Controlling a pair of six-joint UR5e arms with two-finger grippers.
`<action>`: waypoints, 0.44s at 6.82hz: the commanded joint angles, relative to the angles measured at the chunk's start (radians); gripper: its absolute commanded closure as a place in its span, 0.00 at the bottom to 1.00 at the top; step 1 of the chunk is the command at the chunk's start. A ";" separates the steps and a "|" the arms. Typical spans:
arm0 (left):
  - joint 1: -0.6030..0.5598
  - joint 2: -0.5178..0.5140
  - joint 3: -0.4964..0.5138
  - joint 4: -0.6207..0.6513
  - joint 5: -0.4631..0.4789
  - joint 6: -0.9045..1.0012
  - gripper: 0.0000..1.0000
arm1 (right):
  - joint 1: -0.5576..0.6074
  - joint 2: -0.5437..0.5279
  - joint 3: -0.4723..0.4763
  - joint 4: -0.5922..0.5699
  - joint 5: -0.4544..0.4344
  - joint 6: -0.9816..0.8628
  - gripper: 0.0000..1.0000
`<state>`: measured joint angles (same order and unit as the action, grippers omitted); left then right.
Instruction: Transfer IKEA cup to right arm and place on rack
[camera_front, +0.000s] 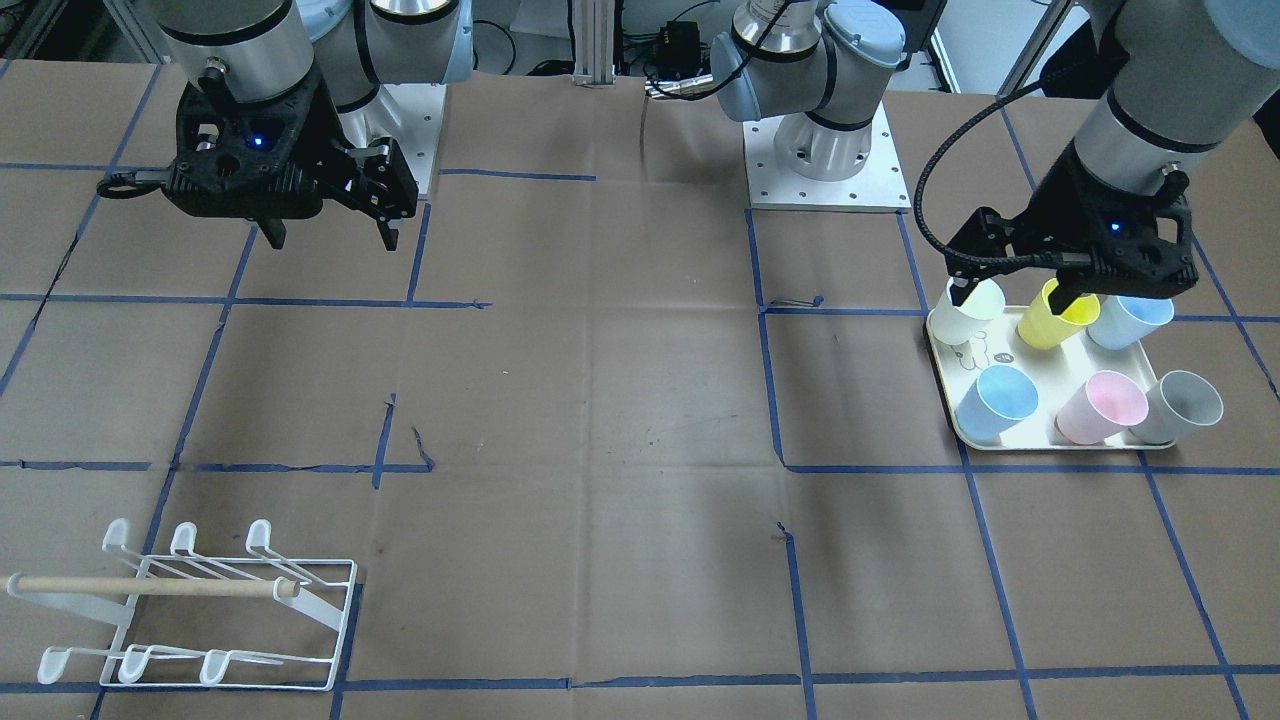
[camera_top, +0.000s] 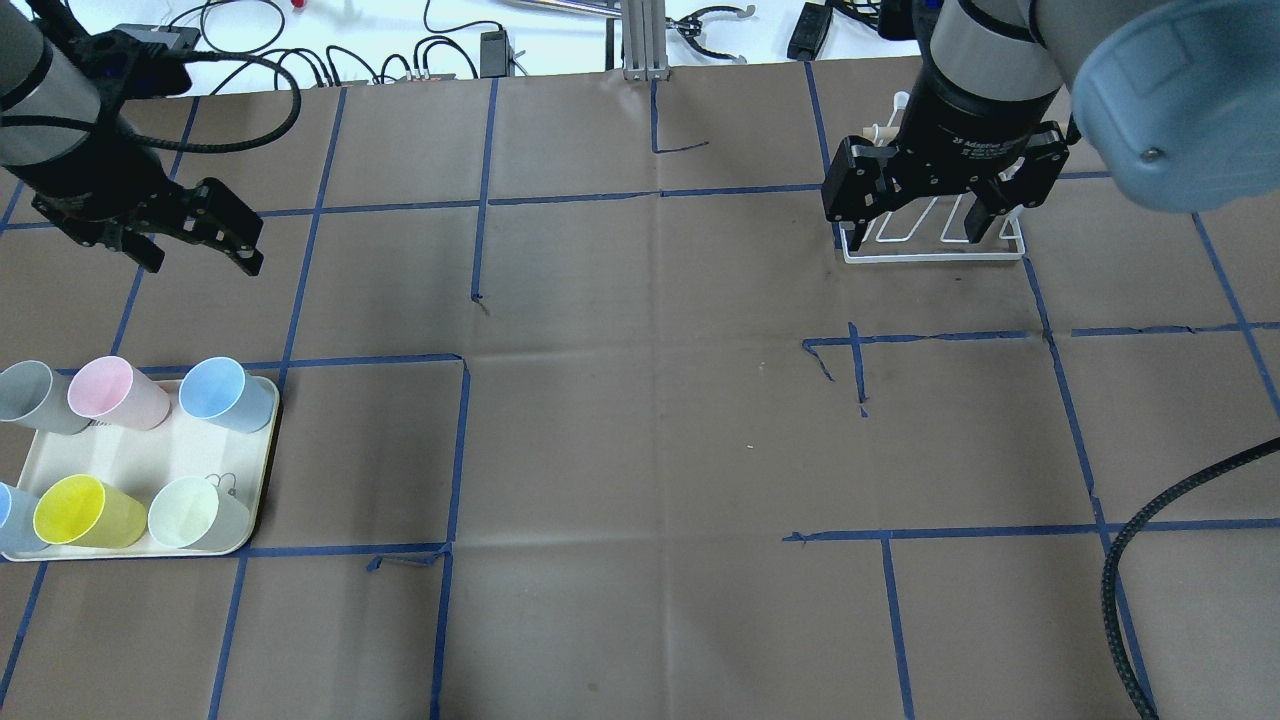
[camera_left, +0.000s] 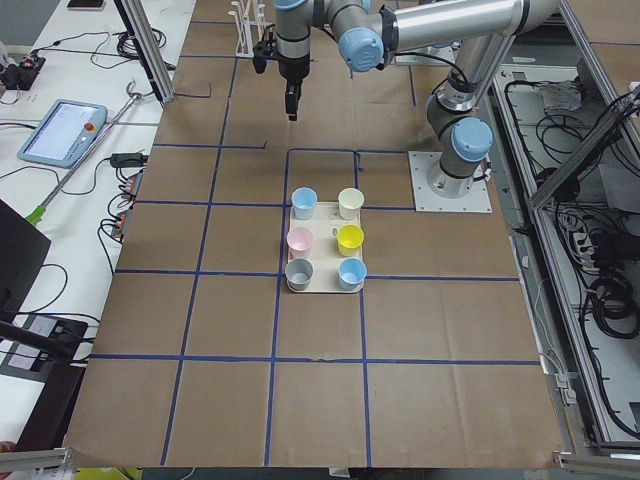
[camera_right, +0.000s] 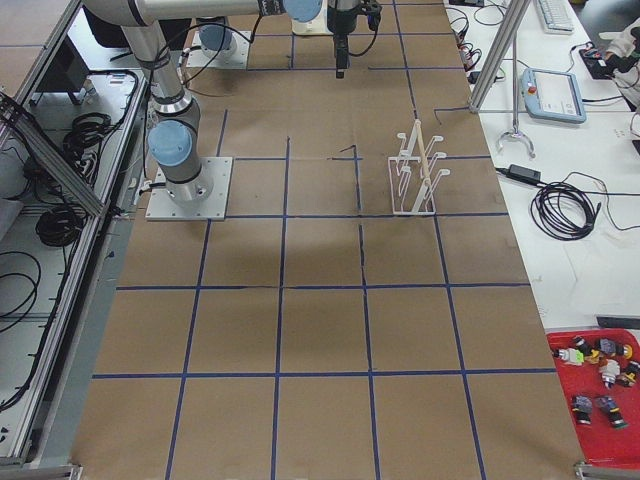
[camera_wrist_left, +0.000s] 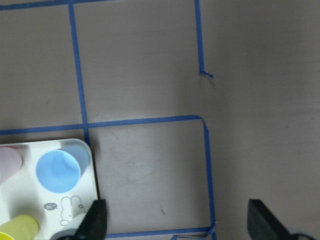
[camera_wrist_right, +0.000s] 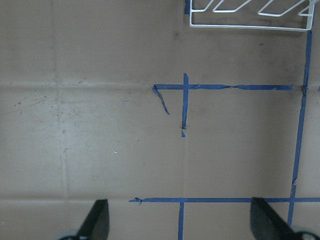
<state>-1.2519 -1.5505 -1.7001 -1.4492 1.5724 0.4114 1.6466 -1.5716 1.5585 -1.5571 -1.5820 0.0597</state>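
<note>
Left gripper (camera_front: 1015, 292) hangs with its jaws spread wide and nothing between them. It is at the right of the front-facing view, raised over the upper edge of the tray (camera_front: 1045, 378). In its own wrist camera the two fingertips (camera_wrist_left: 95, 222) frame bare brown paper, and the tray's corner lies under the left one at the frame's lower left.

Right gripper (camera_front: 330, 235) is likewise spread and empty. It is high at the upper left of the front-facing view, well apart from the rack (camera_front: 150, 587) at that view's lower left. In the overhead view it overlaps the rack at the upper right, and its wrist camera catches the rack's base wire at the top right.

Six cups stand on the tray, mouths up, in two rows of three, none of them held. In the front-facing view the upper row holds a pale green cup (camera_front: 970, 312), a yellow cup (camera_front: 1055, 315) and a light blue cup (camera_front: 1130, 320). The lower row holds a blue cup (camera_front: 1000, 400), a pink cup (camera_front: 1105, 405) and a grey cup (camera_front: 1185, 405). Tray and rack sit at opposite ends of the table (camera_front: 640, 400), which is crossed by blue tape lines.
</note>
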 joint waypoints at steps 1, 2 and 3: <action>0.112 0.032 -0.114 0.119 0.001 0.137 0.01 | 0.001 0.002 0.002 0.000 0.002 0.000 0.00; 0.133 0.030 -0.156 0.171 0.003 0.171 0.01 | 0.001 0.002 0.002 0.000 0.002 0.000 0.00; 0.134 0.023 -0.188 0.199 0.003 0.168 0.01 | 0.001 0.001 0.003 0.000 0.003 0.000 0.00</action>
<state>-1.1326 -1.5239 -1.8431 -1.2970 1.5747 0.5620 1.6473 -1.5698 1.5605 -1.5570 -1.5797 0.0598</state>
